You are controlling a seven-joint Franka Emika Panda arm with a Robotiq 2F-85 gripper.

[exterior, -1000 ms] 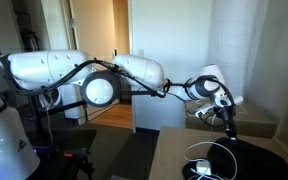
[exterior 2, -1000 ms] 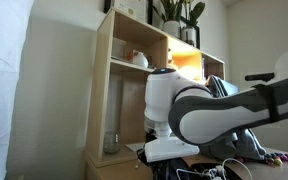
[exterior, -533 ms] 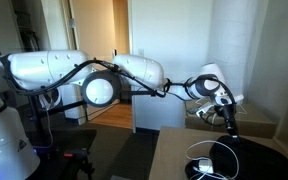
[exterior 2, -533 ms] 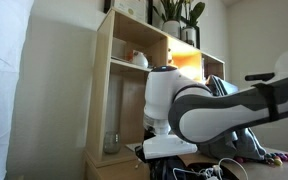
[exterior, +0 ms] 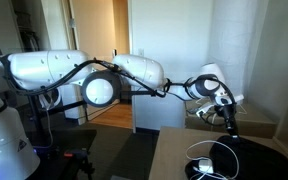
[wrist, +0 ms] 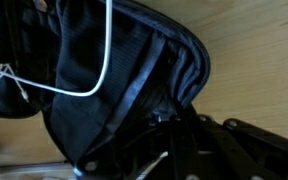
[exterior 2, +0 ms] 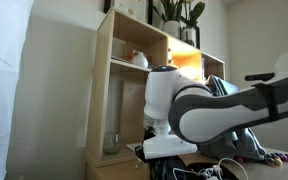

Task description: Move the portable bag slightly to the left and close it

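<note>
Black metal against black cloth: the pincer (wrist: 172,138) sits squeezed nearly together at the bottom of the wrist view, right at the gaping mouth of the portable bag (wrist: 134,70). Whether a pinch of fabric lies between its jaws I cannot tell; the two run together in the dark. From the pincer the bag spreads away upward and to the left in that view, its long side lying slantwise and its rim curving round at the upper right. In an exterior view the pincer (exterior: 227,122) slants down at the near end of the bag (exterior: 256,155), which lies flat on the table (exterior: 169,150). The bag looks soft, wide and round-cornered, its mouth open, with slack folds and a glossy strip along the edge. A white cord (wrist: 106,50) loops across its top. I'd judge any sideways drag must start from this open edge, and the cord may ride along.
</note>
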